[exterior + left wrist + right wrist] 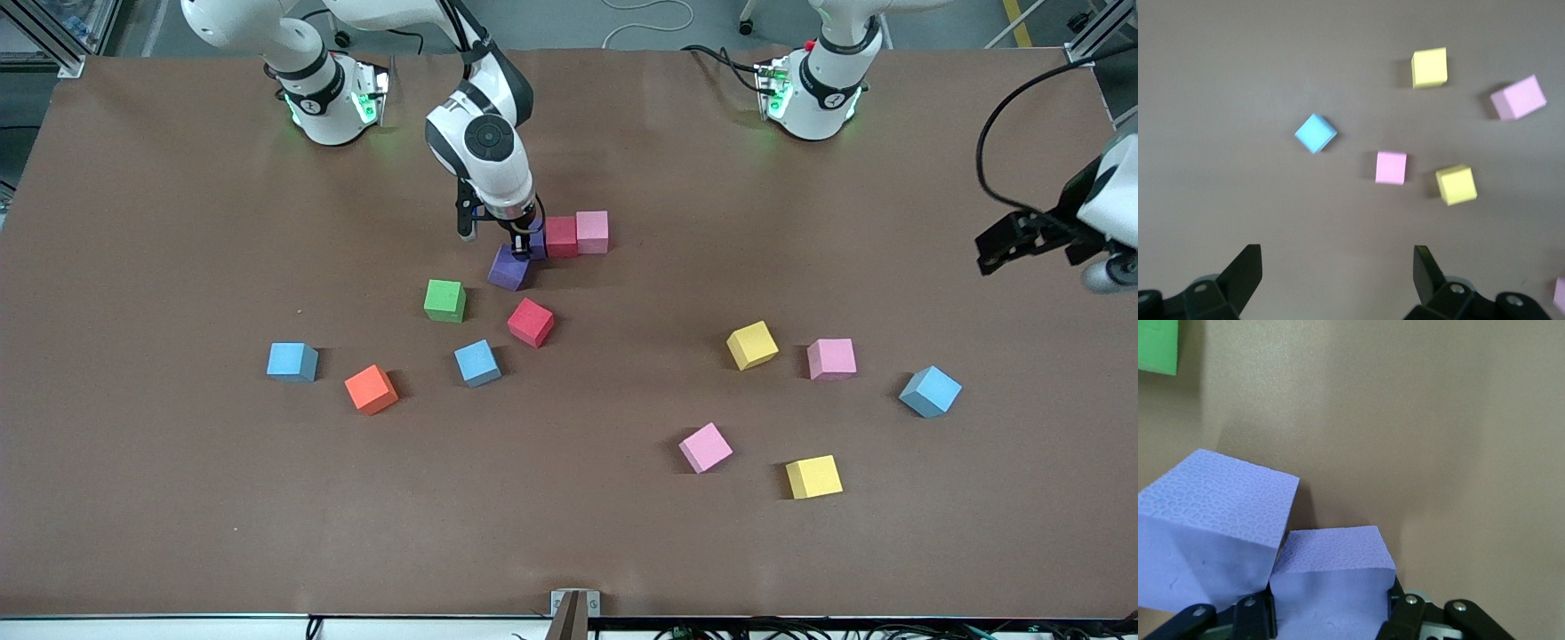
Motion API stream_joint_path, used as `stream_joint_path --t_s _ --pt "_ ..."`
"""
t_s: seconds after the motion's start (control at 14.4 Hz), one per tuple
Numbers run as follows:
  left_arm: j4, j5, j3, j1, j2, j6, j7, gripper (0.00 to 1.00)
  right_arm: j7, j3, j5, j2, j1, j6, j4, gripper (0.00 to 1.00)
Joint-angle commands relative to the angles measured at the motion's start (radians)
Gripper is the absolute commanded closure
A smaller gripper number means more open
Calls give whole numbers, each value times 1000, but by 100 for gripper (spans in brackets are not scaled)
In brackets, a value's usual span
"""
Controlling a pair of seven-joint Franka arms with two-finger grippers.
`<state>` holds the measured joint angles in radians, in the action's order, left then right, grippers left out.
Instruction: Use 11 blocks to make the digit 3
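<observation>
while our right gripper [524, 242] pinches a purple block [1333, 587] on the table beside the red block [561, 236] and pink block [592, 232], a second purple block [508, 268] sits tilted, touching it, nearer the camera. our left gripper [1337, 277] waits spread wide above the table's left-arm end, over loose blocks.

I count two purple cubes [509, 268], two red cubes [531, 322], three pink cubes [706, 447], two yellow cubes [752, 345], one orange cube [371, 389], three light blue cubes [292, 362] and one green cube [444, 300]: fourteen cubes on my table.
</observation>
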<state>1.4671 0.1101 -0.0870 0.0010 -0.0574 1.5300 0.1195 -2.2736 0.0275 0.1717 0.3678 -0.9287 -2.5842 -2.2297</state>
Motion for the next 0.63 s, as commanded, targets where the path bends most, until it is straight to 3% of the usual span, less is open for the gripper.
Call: stream_joint_path --t_s 0.0,0.42,0.56 --pt "65 -15 12 -19 70 -13 -26 0 -12 12 12 60 -10 -25 12 100" --pt "87 -13 41 -38 97 -14 -40 0 -11 12 12 60 -5 -22 12 100" --pt "87 -15 39 -38 96 -14 -40 0 -11 12 12 60 -4 -21 10 95"
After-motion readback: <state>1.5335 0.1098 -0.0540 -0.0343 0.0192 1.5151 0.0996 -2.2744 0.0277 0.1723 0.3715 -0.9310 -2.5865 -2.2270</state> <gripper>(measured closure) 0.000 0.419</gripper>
